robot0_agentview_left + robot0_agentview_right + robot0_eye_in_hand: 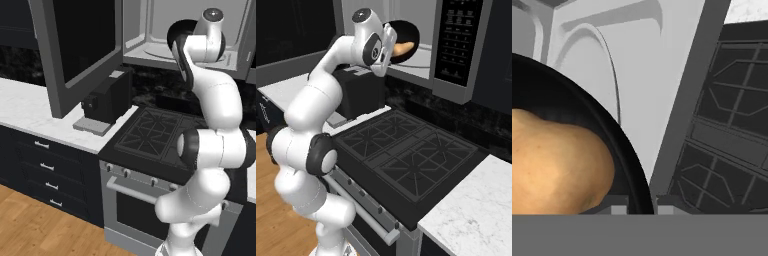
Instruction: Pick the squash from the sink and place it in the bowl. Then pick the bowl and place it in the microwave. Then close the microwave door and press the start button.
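The hand (pixel 392 44) grips the rim of the bowl (pixel 404 41), with the squash (pixel 402 48) inside, at the mouth of the microwave (pixel 423 62); the turntable lies farther in and below.

bowl (pixel 577 130) cropped, squash (pixel 557 165) cropped (left edge)

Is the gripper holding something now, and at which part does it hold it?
The gripper holds the black bowl by its rim; the squash lies inside it.
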Tool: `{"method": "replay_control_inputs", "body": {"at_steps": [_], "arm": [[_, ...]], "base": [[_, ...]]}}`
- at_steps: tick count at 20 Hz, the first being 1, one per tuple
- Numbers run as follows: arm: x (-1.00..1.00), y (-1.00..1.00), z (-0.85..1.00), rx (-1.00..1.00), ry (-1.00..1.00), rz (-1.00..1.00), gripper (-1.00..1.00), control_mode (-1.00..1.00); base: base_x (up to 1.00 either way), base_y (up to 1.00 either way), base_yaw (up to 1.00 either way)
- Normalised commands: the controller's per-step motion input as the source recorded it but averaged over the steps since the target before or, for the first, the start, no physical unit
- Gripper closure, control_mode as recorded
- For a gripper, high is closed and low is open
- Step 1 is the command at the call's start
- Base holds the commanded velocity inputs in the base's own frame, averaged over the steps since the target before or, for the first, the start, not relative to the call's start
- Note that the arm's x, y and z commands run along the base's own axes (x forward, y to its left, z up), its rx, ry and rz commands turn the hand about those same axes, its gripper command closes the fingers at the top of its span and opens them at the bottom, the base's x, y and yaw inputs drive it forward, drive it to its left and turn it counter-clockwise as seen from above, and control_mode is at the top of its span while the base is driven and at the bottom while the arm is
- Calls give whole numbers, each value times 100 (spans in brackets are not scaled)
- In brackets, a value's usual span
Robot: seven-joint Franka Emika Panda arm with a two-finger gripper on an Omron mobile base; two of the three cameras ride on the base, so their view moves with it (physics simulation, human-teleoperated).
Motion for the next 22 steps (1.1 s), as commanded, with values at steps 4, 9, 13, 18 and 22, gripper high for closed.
{"method": "replay_control_inputs", "body": {"at_steps": [4,9,13,18,22], "arm": [[60,-22,-16,0,1,1,100,-100],[68,-18,-1,0,0,0,100,-100],[37,-20,13,0,0,0,100,-100],[47,-11,-1,0,1,0,100,-100],[31,0,-42,-2,6,2,100,-100]], "base": [[0,0,0],[0,0,0],[0,0,0],[0,0,0],[0,0,0]]}}
